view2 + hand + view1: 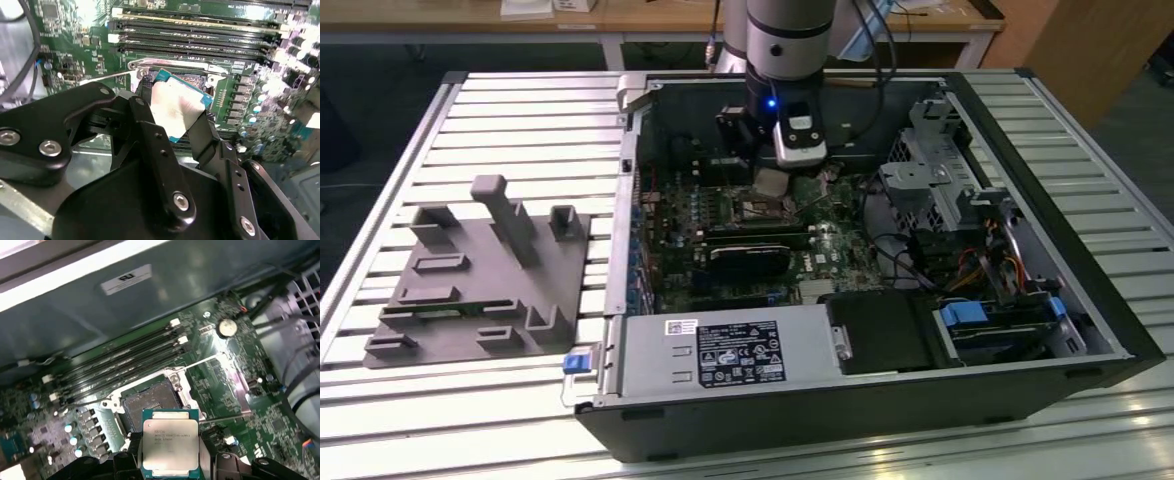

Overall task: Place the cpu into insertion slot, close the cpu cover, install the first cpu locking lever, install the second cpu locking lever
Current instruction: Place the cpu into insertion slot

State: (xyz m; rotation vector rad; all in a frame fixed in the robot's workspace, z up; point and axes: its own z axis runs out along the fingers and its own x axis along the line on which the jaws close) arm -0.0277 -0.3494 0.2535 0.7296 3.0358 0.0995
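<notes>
Tool [174, 117] snug around the cpu [179, 102]

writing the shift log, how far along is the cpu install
Nothing is finished yet: the insertion slot lies open, its dark centre bare. In hand: the gripper is shut on the cpu, held above the slot, not in it. Seating it, closing up and locking are not yet done.

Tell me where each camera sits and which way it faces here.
Exterior view: off the arm, above the open computer case, looking down; shows the arm and gripper.
Second wrist view: on the arm, looking along the black fingers at the cpu.
First wrist view: on the arm, looking past the fingers onto the insertion slot.
Both wrist views share the gripped cpu, that slot and the memory slots.
</notes>
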